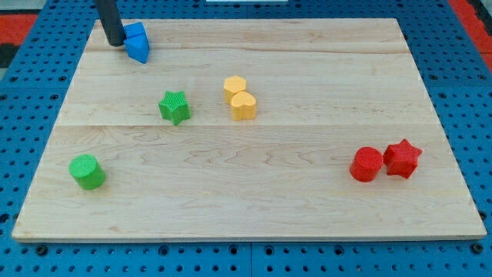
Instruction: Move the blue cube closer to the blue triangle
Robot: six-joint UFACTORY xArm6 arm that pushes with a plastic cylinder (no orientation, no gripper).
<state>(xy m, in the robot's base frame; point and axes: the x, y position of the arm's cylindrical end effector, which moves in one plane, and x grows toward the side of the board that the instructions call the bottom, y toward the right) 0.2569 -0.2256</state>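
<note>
No text, label, brand, number or sign can be read anywhere here. The pale wooden board (254, 192) shows only its grain and plank seams, and the blue perforated table surface (461, 46) beneath it shows only rows of holes. The small coloured plastic blocks lying on the board have plain faces with no markings that can be made out.
</note>
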